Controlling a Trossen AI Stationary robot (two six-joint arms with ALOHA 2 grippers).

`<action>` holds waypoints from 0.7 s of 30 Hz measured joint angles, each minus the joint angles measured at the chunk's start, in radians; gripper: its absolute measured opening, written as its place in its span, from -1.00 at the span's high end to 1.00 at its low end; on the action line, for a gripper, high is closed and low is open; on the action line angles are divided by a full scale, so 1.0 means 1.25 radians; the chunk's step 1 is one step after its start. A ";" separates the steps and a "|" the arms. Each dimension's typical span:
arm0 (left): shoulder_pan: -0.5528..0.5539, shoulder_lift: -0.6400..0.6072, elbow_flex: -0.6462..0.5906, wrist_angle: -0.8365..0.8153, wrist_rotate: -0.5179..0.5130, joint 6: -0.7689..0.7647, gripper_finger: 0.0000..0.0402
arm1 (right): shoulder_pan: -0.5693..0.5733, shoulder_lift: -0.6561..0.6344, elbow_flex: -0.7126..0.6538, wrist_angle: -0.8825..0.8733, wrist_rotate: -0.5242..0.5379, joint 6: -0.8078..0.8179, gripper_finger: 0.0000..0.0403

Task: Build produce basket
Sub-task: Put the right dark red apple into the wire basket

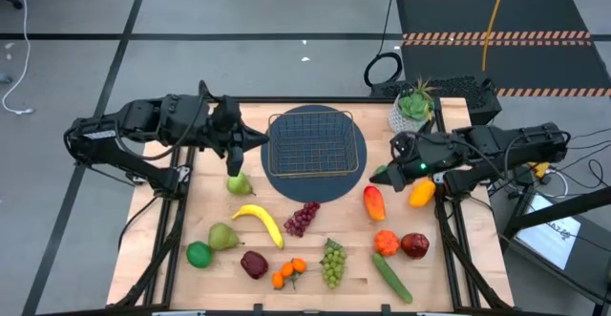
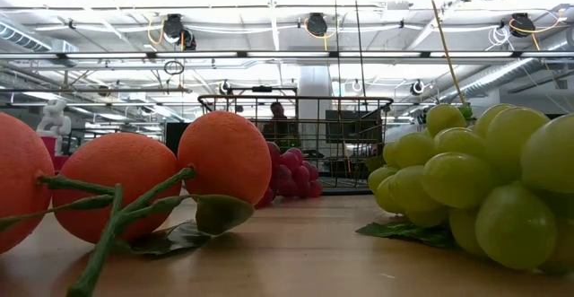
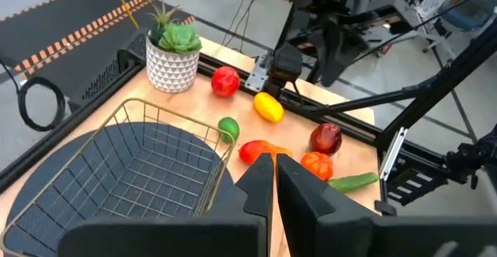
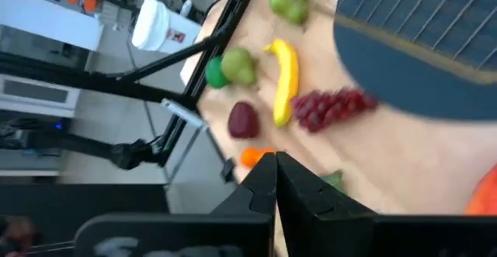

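Note:
The wire basket (image 1: 315,142) rests on a round dark mat at the table's far middle; in the left wrist view the basket (image 3: 132,168) shows nothing inside. Produce lies loose on the wood: a pear (image 1: 239,183), banana (image 1: 260,222), purple grapes (image 1: 303,218), green grapes (image 1: 332,263), mango (image 1: 373,202) and cucumber (image 1: 391,278). My left gripper (image 1: 254,137) hovers shut just left of the basket, its fingers (image 3: 273,175) together with nothing between them. My right gripper (image 1: 389,168) hovers shut right of the basket, above the table, also with nothing in it (image 4: 273,175).
A potted plant (image 1: 414,106) stands at the far right corner. A yellow fruit (image 1: 421,193), an orange pepper (image 1: 386,242) and a red apple (image 1: 414,246) lie on the right; a lime (image 1: 199,254), a second pear (image 1: 223,236), a dark apple (image 1: 254,263) and oranges (image 1: 288,273) near the front left.

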 joint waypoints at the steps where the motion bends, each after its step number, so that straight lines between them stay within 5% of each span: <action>1: 0.000 0.000 0.000 -0.003 0.000 -0.008 0.91 | 0.015 0.000 0.000 0.000 0.010 0.021 1.00; 9: -0.051 0.001 0.000 -0.004 0.046 -0.086 0.97 | 0.128 0.021 0.000 0.001 0.142 0.159 1.00; 21: -0.115 0.007 -0.001 -0.006 0.024 -0.065 0.97 | 0.277 0.084 0.000 -0.051 0.110 0.252 1.00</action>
